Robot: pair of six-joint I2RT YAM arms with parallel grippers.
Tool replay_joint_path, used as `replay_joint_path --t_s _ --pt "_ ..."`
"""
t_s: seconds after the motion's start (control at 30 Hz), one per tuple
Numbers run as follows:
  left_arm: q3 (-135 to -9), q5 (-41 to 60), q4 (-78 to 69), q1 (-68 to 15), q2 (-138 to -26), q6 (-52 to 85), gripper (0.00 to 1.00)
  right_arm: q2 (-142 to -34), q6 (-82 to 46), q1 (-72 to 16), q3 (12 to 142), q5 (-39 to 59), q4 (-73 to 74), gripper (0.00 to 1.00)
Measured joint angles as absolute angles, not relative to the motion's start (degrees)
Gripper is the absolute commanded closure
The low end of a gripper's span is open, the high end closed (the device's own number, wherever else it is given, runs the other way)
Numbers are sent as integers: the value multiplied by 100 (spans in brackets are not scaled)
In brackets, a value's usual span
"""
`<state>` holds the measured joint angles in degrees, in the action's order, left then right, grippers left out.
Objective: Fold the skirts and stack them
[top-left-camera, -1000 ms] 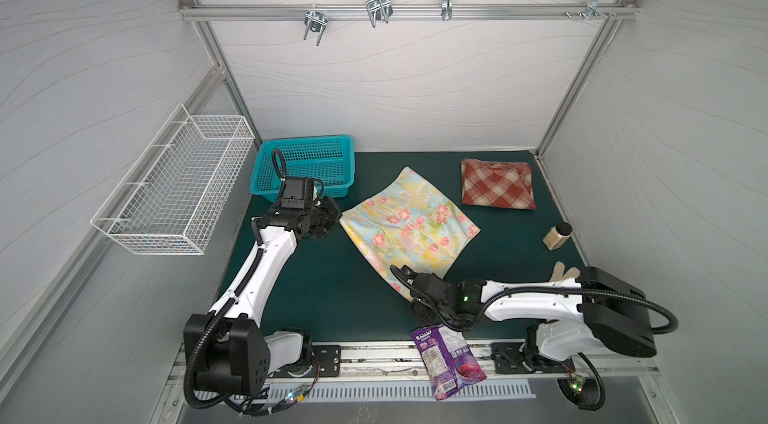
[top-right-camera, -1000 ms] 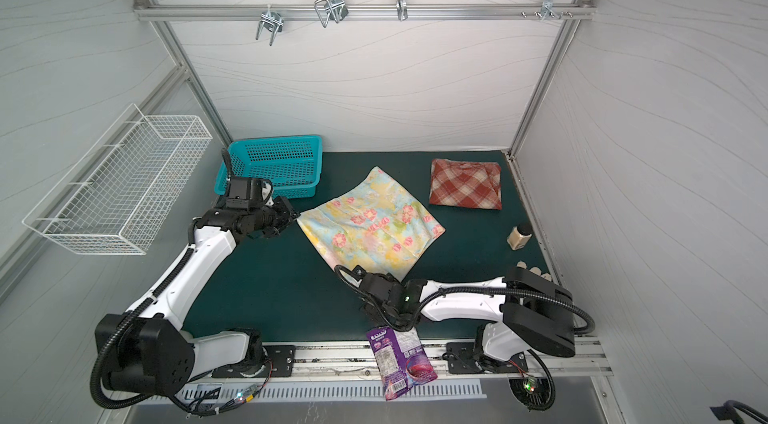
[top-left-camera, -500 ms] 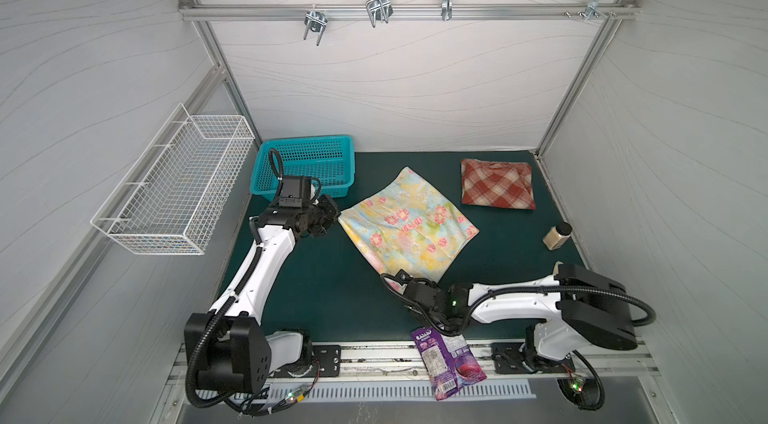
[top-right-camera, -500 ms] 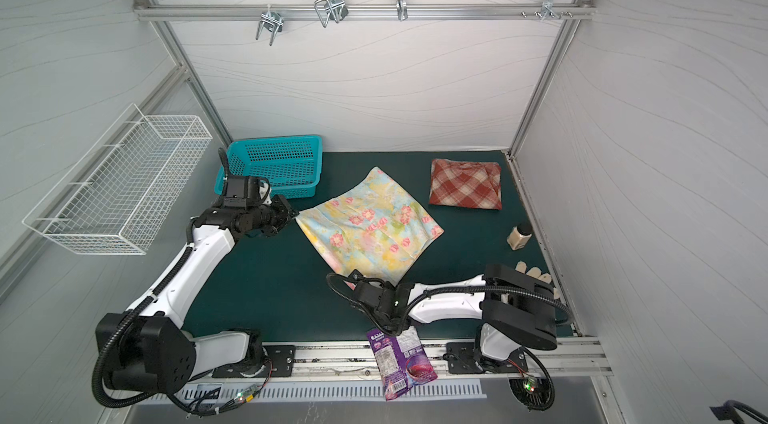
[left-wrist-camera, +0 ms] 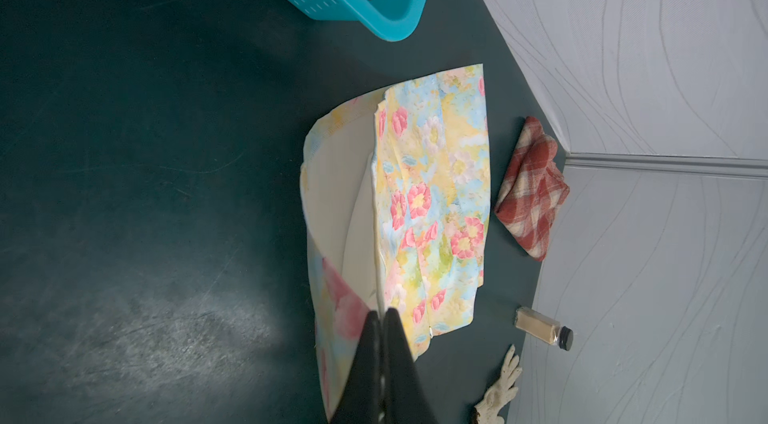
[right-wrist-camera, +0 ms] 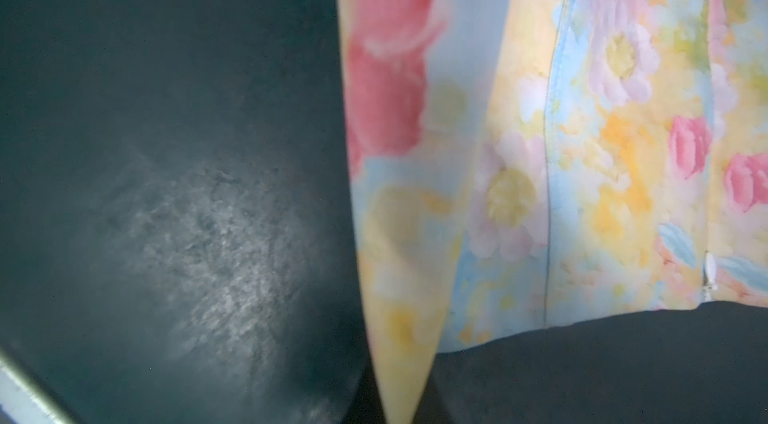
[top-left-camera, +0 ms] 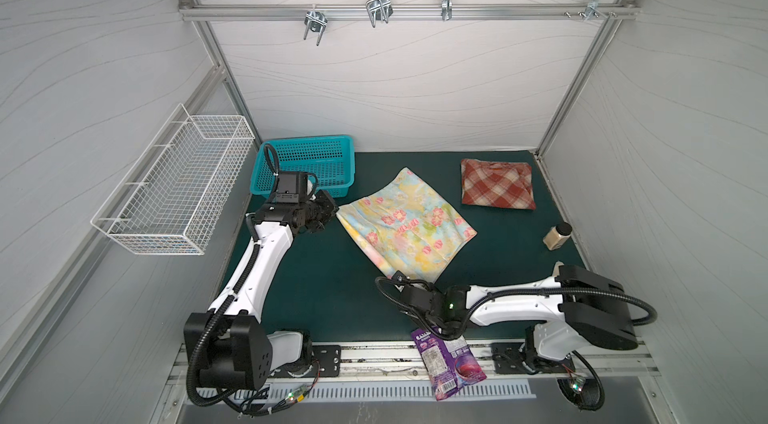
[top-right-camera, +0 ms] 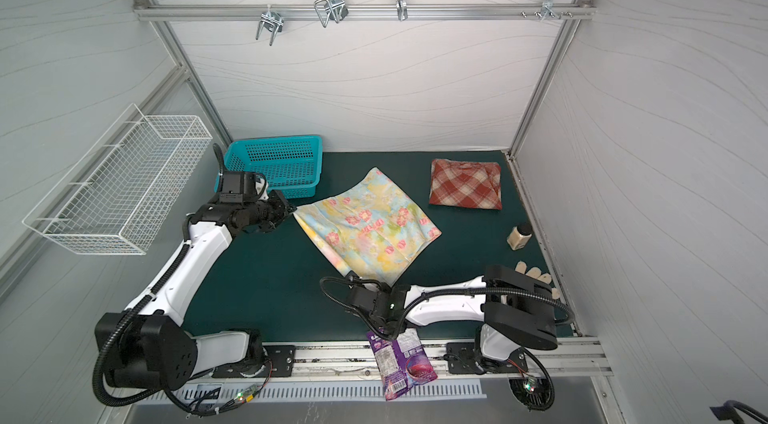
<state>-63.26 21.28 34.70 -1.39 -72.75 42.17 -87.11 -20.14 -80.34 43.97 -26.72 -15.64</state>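
Pastel floral skirt lies cornerwise mid-mat in both top views, nearly square, with no clear long axis. My left claw pinches its far-left corner and my right claw its near corner. The folded plaid skirt sits apart, far right. Bare mat lies open to the left, and the teal basket is just behind my left claw. Left wrist view: closed fingers clamp the hem, pale lining gaping. Right wrist view: blurred cloth is wedged between closed fingers.

On my dark green mat I see the floral skirt mid-table, the folded plaid skirt back right, a teal basket back left, a small jar and a cream glove at the right edge.
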Motion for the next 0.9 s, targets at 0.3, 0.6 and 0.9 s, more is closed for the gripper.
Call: replay_joint_path --t_s 0.3,0.6,0.9 --pt "-6875 2259 3518 -110 -7279 4209 100 -7334 -1841 -7662 5002 -2191 -2241 99" --pt "-6657 2427 3238 -80 -7019 4372 100 -6663 -1662 -6632 5275 -1278 -2714 100" --pt "-8180 2615 3155 -148 -8009 4696 100 -6628 -1186 -4622 6396 -309 -3612 100"
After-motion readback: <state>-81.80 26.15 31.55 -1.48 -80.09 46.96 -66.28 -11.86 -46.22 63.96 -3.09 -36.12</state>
